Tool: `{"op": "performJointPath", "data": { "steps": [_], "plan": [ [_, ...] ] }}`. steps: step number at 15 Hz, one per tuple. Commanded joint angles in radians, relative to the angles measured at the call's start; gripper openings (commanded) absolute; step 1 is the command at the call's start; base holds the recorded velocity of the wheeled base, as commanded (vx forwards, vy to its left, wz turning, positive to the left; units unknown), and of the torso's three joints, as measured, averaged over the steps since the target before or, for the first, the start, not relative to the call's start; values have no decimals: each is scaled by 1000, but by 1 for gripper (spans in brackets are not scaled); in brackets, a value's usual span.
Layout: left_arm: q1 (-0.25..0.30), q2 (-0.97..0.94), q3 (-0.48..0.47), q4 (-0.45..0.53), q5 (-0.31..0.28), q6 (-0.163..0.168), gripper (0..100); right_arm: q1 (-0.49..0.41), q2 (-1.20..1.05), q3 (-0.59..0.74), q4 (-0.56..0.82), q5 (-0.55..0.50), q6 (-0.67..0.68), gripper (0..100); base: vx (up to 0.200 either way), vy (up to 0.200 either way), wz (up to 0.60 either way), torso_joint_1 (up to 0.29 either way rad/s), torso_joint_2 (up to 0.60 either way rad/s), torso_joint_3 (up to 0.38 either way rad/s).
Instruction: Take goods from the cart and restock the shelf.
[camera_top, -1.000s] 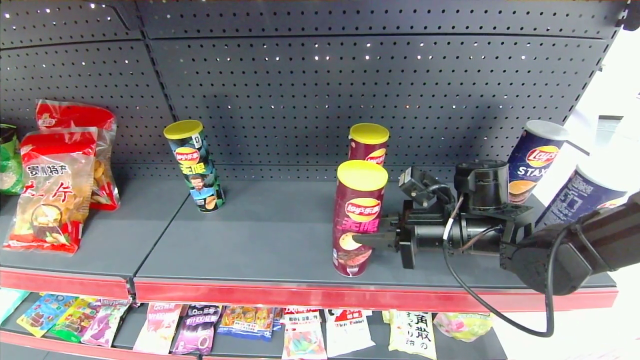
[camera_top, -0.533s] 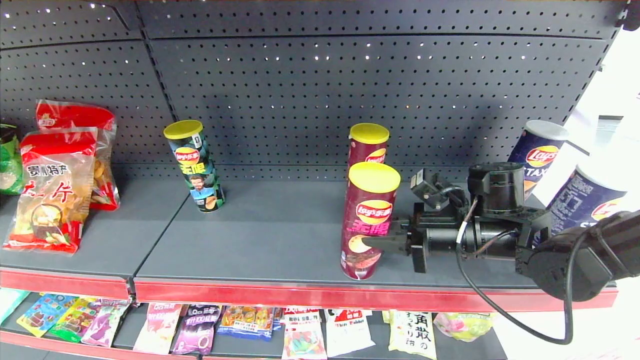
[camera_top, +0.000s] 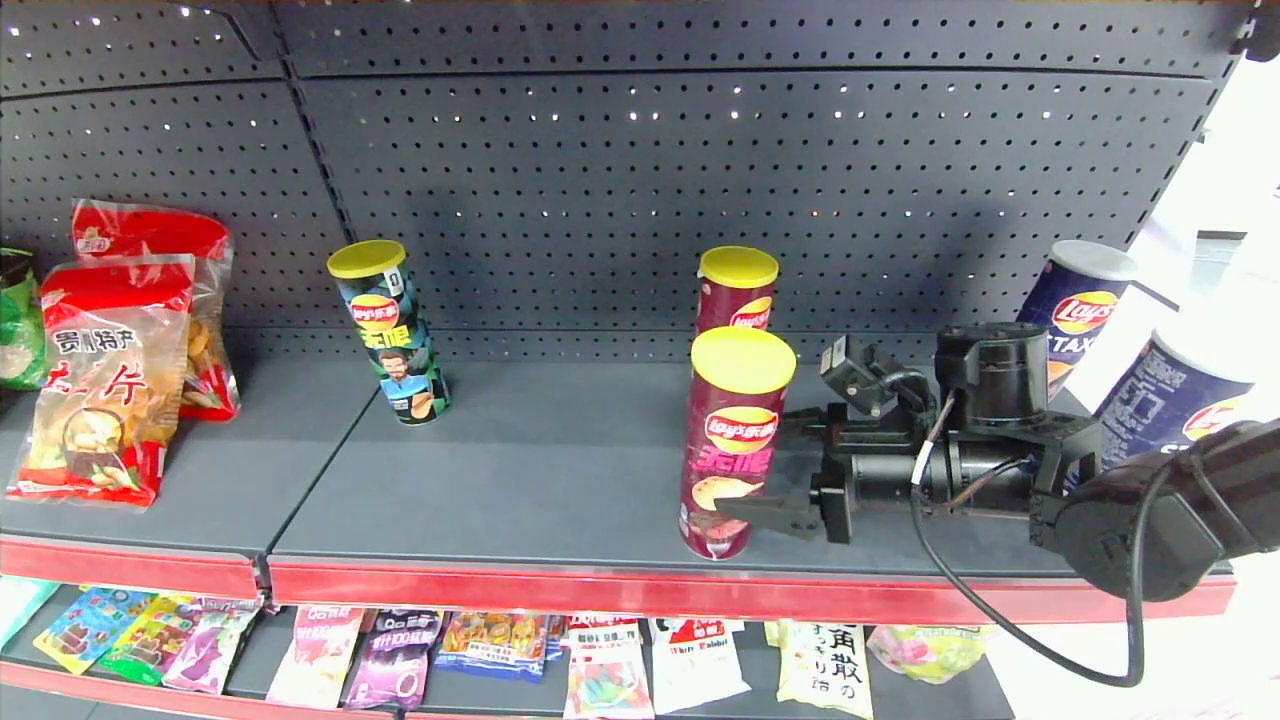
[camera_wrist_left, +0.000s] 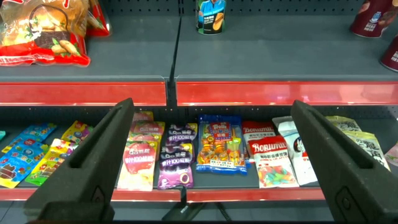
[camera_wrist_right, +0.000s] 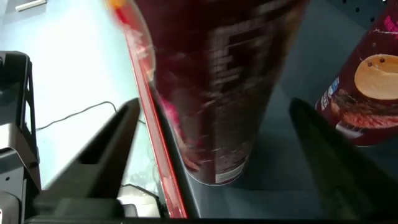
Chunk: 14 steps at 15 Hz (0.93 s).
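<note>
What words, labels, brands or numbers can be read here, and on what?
I spell out no print, only where it stands.
On the front maroon can: round logo, big pink characters, legible.
On the rear maroon can: logo, partly hidden.
On the teal can: logo, yellow characters, legible.
On the blue can: logo, white capitals, partly hidden.
On the red bag: big characters, legible.
On the lower-shelf packets: mostly too small.

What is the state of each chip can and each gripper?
Front maroon cylindrical chip can with yellow lid: upright on grey shelf, not gripped.
Rear maroon chip can: upright.
Dark green chip can: upright.
Right gripper: open around front can.
Left gripper: open, empty.
</note>
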Motion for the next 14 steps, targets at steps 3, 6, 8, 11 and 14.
{"op": "performJointPath", "data": {
  "steps": [3, 6, 8, 11, 14],
  "plan": [
    [0, 1, 0, 0, 0, 0, 100, -7, -29, 34, 0, -8, -1, 100, 0, 0, 0, 0, 0, 0],
    [0, 1, 0, 0, 0, 0, 100, -56, -143, 184, 3, -14, 2, 100, 0, 0, 0, 0, 0, 0],
    [0, 1, 0, 0, 0, 0, 100, -76, -185, 244, 7, -37, 2, 100, 0, 0, 0, 0, 0, 0],
    [0, 1, 0, 0, 0, 0, 100, -98, -190, 263, 13, -175, 26, 100, 0, 0, 0, 0, 0, 0],
    [0, 1, -1, 0, 0, 0, 100, -50, -147, 255, 16, -319, 23, 100, 0, 0, 0, 0, 0, 0]
  ]
}}
